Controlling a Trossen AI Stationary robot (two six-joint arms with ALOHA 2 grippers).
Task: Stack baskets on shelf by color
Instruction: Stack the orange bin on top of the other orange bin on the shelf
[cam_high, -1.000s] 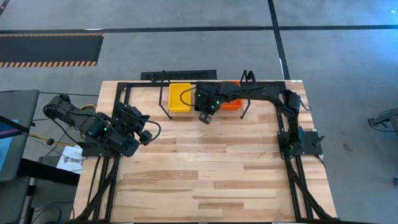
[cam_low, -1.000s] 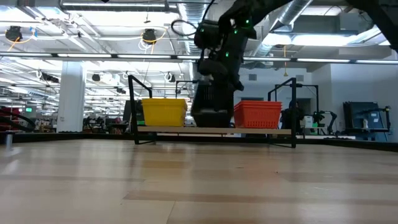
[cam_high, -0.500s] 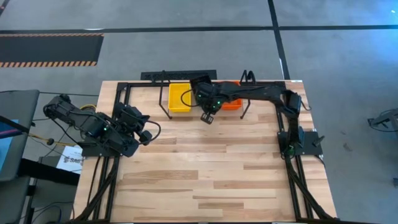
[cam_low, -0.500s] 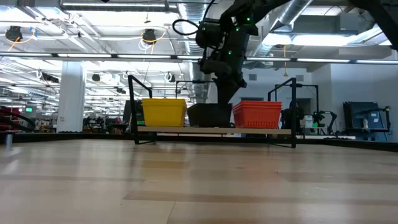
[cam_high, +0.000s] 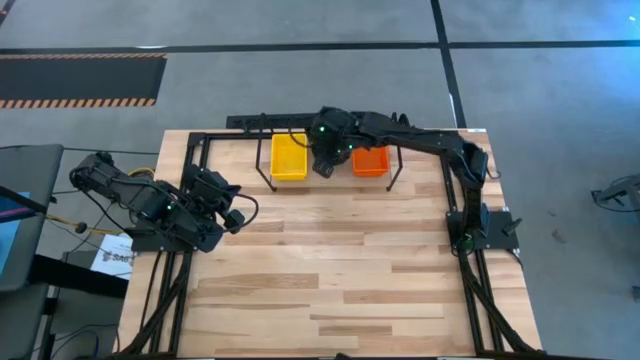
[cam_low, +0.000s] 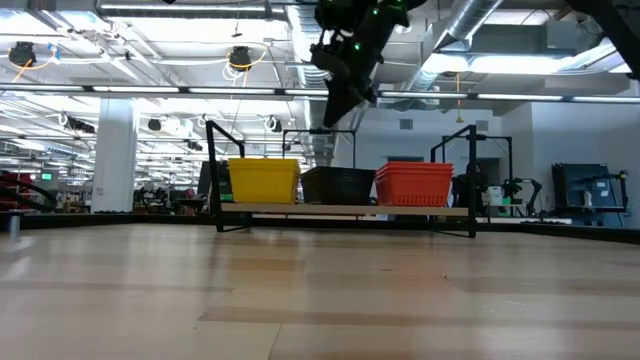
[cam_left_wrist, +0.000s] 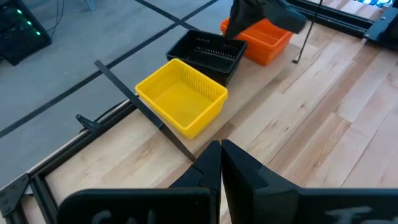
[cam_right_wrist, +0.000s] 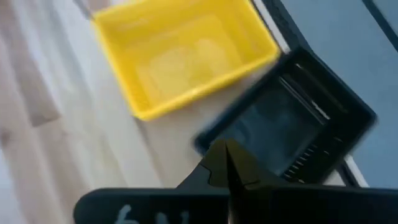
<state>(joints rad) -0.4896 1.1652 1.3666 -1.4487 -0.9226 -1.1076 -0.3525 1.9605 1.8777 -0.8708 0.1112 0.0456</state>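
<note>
Both grippers are closed and empty: your right gripper (cam_low: 340, 100) hangs above the black basket stack (cam_low: 338, 185), your left gripper (cam_left_wrist: 221, 163) waits at the table's left edge. Three stacks sit on the shelf (cam_low: 345, 210), yellow baskets (cam_high: 289, 157), black, then red-orange baskets (cam_high: 371, 161). You have no loose baskets in view, so sorting looks finished.

Bright, even overhead light with soft shadows; the right wrist view is motion-blurred.

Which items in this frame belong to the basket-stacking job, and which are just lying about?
Job:
- yellow plastic mesh basket
- black plastic mesh basket
- red-orange plastic mesh basket
- low wooden shelf with black wire hoops
- right pincer, shut, above the black basket

Lying about:
- white paper sheet at the table's left edge
</note>
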